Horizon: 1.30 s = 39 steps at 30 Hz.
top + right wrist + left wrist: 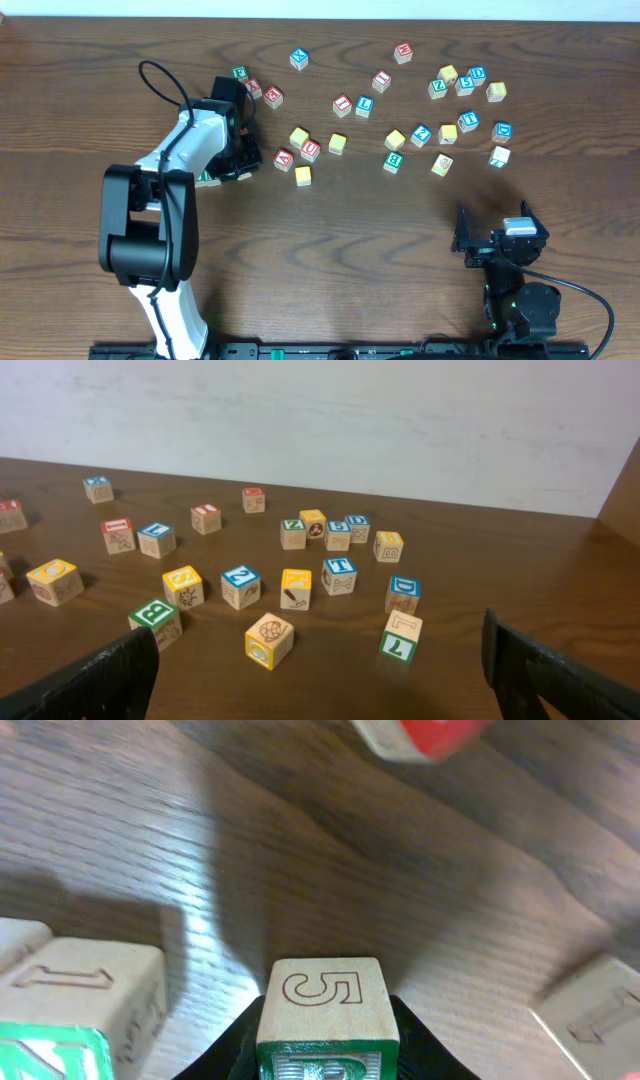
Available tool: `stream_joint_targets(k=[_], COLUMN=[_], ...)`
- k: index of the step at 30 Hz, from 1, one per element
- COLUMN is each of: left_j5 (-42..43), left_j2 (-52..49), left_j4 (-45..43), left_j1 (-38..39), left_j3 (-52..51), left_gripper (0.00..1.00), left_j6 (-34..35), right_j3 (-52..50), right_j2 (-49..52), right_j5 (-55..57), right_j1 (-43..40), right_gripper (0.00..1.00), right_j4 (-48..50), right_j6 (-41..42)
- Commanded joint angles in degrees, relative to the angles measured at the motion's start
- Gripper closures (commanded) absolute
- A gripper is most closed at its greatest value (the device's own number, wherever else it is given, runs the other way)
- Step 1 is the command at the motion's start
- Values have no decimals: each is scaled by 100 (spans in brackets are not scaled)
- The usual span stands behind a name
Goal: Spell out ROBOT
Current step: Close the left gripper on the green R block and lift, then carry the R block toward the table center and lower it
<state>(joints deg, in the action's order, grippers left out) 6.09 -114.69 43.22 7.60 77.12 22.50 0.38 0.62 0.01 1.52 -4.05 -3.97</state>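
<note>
My left gripper (325,1052) is shut on a green-faced cube (322,1000) with a 5 carved in its top. The frame edge cuts off most of its letter, which looks like an R. In the overhead view the left gripper (238,158) hides this cube. The green B cube (155,622) (393,162), the blue T cube (340,575) (468,121) and a yellow-faced cube (268,640) (441,164) lie right of centre. Another yellow-faced cube (337,143) lies mid-table. My right gripper (320,680) (497,243) stands open near the front right, holding nothing.
A second green-faced cube (60,1020) (207,178) sits just left of the held one. Red-lettered cubes (284,158) and a yellow cube (303,175) lie right of the left gripper. Several more letter cubes are scattered across the far half, among them a green 7 cube (400,637).
</note>
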Motion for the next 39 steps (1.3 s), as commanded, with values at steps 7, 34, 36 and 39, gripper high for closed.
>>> stream_joint_targets(k=[7,34,36,39], left_j5=[251,-210,-208,-201], left_j2=[1226,1537,1537,1537], left_j4=[695,-575,-546,-352], left_j1=[2,1462,1462,1473], left_j3=[186,-1099,-1202,-1263], left_gripper=[69,81,81,82], left_j6=[-610,-348,-234,-22], right_j3=[-7,-7,-7,-7], right_j2=[-24,-24,-24,-24], right_j5=[50,50,50,50], right_j1=[-35,-35,-35,-35], right_gripper=[1,1,1,1], right_j4=[-26,-24,-24,-26], right_j6=[52,50,50,52])
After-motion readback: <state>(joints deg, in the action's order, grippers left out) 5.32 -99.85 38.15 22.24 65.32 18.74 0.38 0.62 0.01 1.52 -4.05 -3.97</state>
